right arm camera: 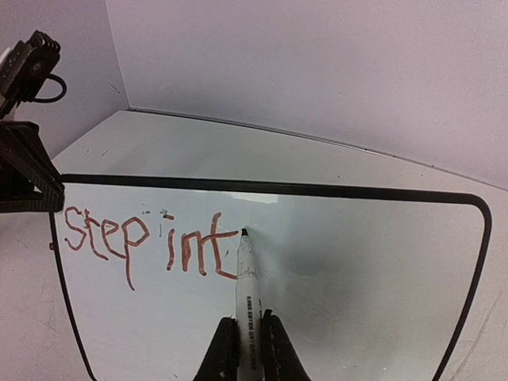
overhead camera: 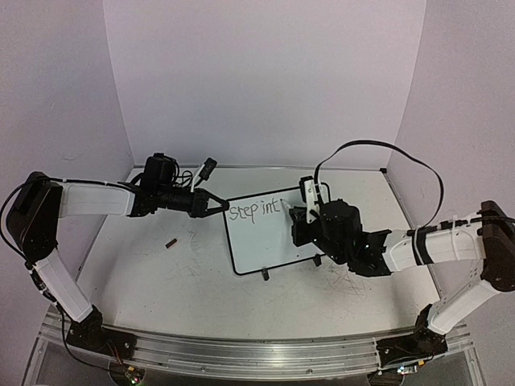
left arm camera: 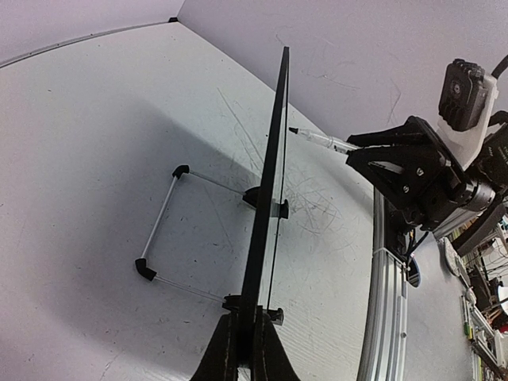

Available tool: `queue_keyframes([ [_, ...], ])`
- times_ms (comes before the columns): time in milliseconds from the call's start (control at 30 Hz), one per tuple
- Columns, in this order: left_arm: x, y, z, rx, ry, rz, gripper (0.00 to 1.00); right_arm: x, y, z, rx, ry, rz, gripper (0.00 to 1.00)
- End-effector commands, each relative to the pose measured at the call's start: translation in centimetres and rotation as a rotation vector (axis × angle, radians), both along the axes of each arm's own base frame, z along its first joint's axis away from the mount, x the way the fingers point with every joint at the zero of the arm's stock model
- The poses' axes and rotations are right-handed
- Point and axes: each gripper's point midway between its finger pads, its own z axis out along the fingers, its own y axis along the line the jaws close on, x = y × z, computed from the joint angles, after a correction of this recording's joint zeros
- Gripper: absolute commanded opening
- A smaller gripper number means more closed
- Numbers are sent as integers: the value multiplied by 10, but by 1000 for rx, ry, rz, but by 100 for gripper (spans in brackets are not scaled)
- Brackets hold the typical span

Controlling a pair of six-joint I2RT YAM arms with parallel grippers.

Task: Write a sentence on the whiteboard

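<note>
Scuffed white table (overhead camera: 161, 273) (plain walls (overhead camera: 257, 80)); left fingers (left arm camera: 222, 357) clamp whiteboard (overhead camera: 265, 237), right fingers (right arm camera: 223, 351) clamp marker (right arm camera: 248, 294).

A large white tabletop (overhead camera: 201, 281), matte and scuffed, fills the floor of a booth of plain pale lilac walls (overhead camera: 265, 80). A small dark red cap-like piece (overhead camera: 170, 242) lies alone on its left half. Tangled thin grey scribble marks (left arm camera: 309, 198) cover a small part of the right half. A ribbed silver aluminium rail (overhead camera: 257, 358) runs along the near edge, with blurred clutter (left arm camera: 484, 317) beyond it
</note>
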Motion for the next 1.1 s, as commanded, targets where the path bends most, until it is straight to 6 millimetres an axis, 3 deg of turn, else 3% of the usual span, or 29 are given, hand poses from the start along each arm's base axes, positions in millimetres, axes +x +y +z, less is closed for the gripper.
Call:
queue_keyframes([
  [0,7,1,17,-4,-65,24,0,-4,-3,16,48,-32,26,0],
  [167,7,2,17,-3,-66,24,0,-5,3,4,30,-9,62,0],
  [733,6,2,19,-6,-72,22,0,8,2,4,20,-20,7,0],
  [1067,7,2,19,-6,-73,23,0,4,-1,-5,4,8,14,0],
])
